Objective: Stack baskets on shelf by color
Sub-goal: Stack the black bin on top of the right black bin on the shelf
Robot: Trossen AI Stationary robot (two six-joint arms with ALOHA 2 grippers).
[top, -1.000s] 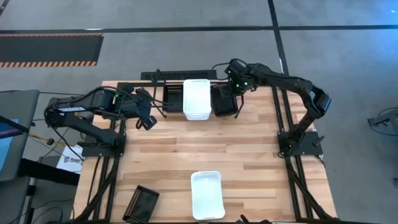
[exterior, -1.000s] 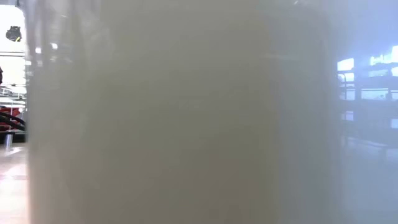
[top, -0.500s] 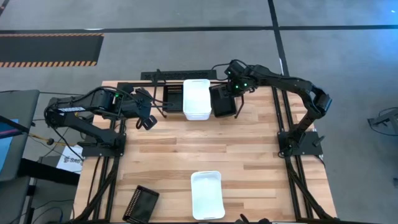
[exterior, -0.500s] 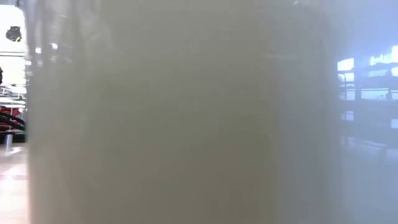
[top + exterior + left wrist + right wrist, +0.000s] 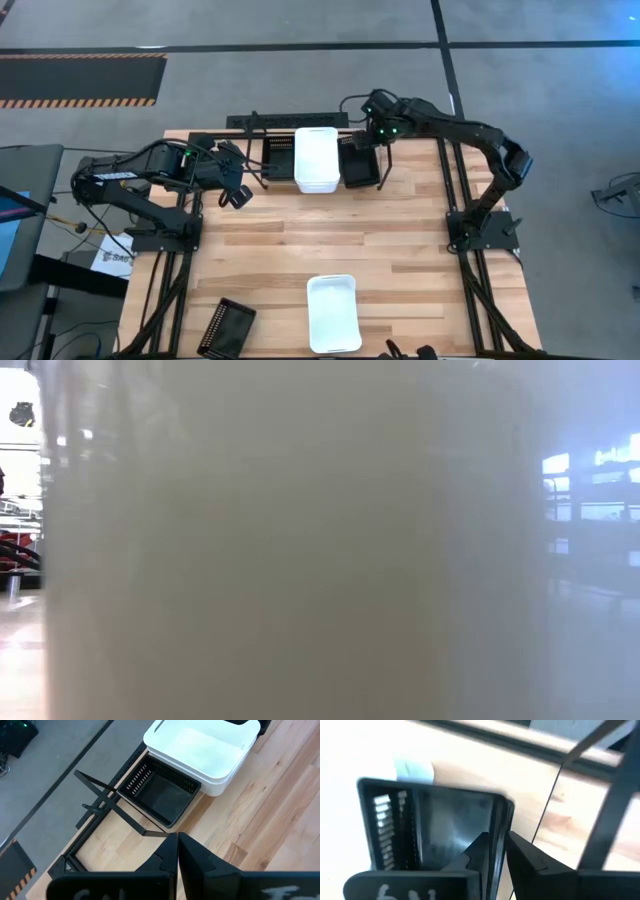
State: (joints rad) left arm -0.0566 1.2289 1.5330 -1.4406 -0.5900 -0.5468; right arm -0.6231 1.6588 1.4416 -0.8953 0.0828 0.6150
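Right claw (image 5: 377, 146) at the shelf's (image 5: 270, 122) right end, fingers parted a little astride the end wall of a black basket (image 5: 360, 165) just beside the white stack (image 5: 317, 160); seen close only from the right wrist, wall between the two fingers (image 5: 520, 855), and from above only as an arm stretched long over the table's far edge, wrist bent down. Left claw (image 5: 235, 195) closed tight, hanging near the shelf's left end on a folded arm, facing another black basket (image 5: 160, 800). Low view blocked by a pale wall (image 5: 300, 560); loose white basket (image 5: 333, 312) and loose black basket (image 5: 225, 327) at the near edge.
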